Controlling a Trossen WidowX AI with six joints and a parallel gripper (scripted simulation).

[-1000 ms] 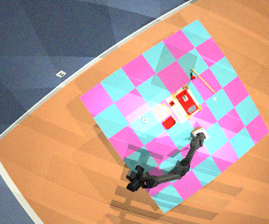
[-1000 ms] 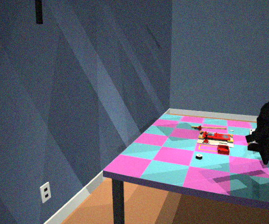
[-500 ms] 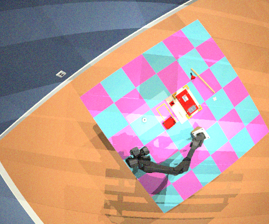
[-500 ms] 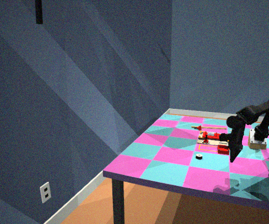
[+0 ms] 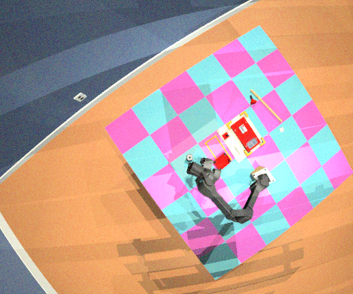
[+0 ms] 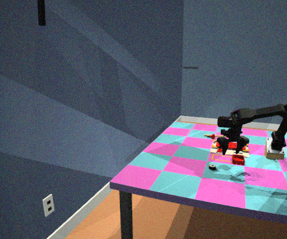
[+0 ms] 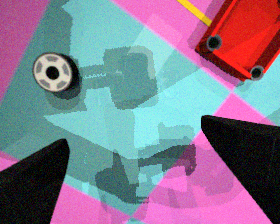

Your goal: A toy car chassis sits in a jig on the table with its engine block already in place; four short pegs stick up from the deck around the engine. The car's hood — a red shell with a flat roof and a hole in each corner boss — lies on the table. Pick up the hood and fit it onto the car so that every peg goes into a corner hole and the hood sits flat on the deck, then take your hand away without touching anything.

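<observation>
The red hood (image 5: 222, 161) (image 6: 238, 159) (image 7: 249, 32) lies on the table; it looks hollow side up, with raised walls, and two holed corner bosses show in the wrist view. The chassis (image 5: 245, 135) is a red deck in the cream jig (image 5: 240, 156) with yellow corner brackets. A white block and a grey piece show on the deck; the pegs are too small to make out. My gripper (image 6: 231, 153) (image 7: 136, 133) is open and empty, above the table. In the wrist view the hood is beyond the right fingertip, at the upper right.
A wheel (image 5: 188, 156) (image 6: 212, 167) (image 7: 52, 73) lies at the wrist view's upper left. A yellow outline (image 5: 210, 139) (image 6: 221, 160) borders the hood. Beyond the jig lie a wooden stick (image 5: 267, 106), a red-and-black piece (image 5: 252, 100) and a small white square (image 5: 281, 130).
</observation>
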